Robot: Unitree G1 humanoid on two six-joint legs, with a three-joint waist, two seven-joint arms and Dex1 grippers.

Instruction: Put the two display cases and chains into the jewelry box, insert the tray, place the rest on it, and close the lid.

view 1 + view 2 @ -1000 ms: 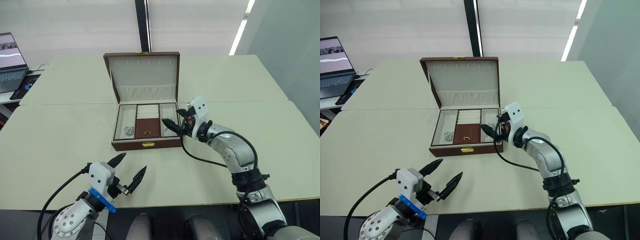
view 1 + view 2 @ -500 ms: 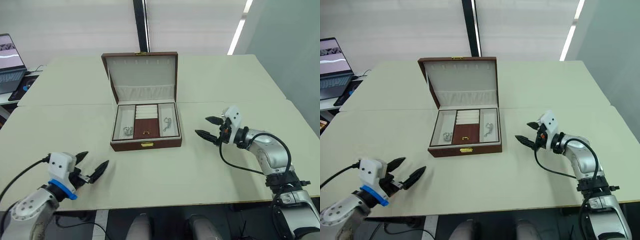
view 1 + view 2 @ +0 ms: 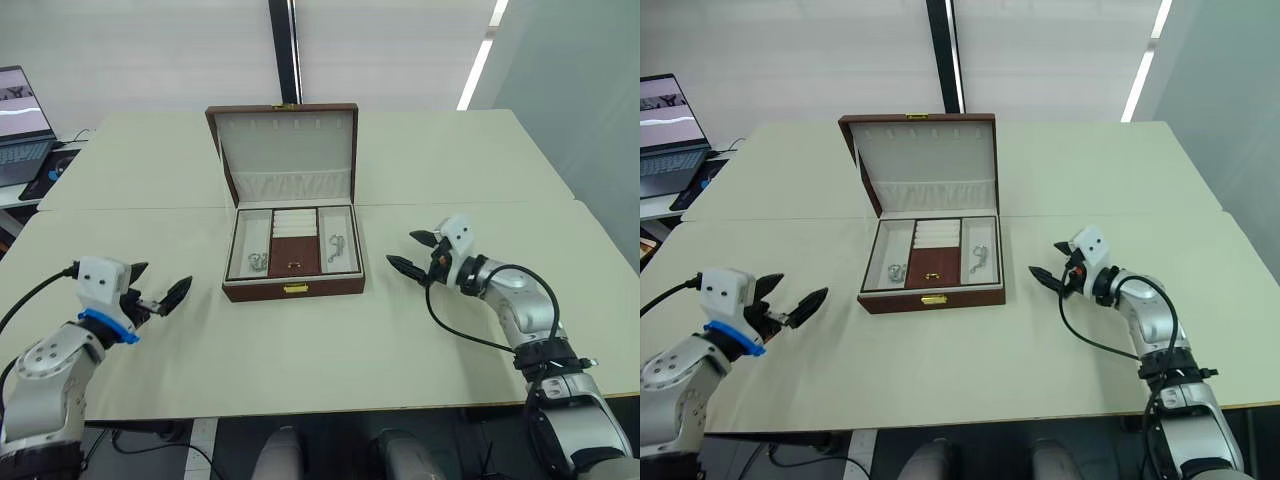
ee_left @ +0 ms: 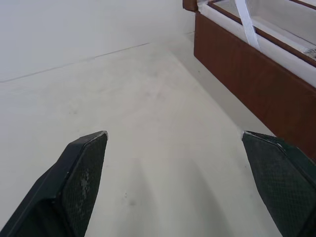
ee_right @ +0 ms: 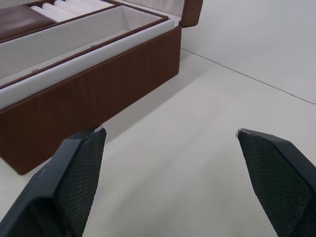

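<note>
1. Cream-coloured table: a broad flat surface made of joined tops, carrying the box at its middle with both arms over it.
2. Jewelry box: reddish-brown, wood-look, standing at the table's centre with its gold clasp facing the robot.
3. Lid: raised upright at the back of the box, its cream lining showing a gathered pocket below a row of hooks.
4. Tray: seated in the box, with cream ring rolls at the back, a dark red centre section in front of them, and a cream compartment on each side.
5. Laptop: open, on a separate surface at the far left.
6. Left gripper: low over the table, well apart from the box on its left side; its two black fingers are spread wide with nothing between them.
7. Right gripper: near the box's right side without touching it; fingers likewise parted and empty.
8. Chains: silvery, one in the right compartment, and another silvery piece in the left; finer detail cannot be told.
</note>
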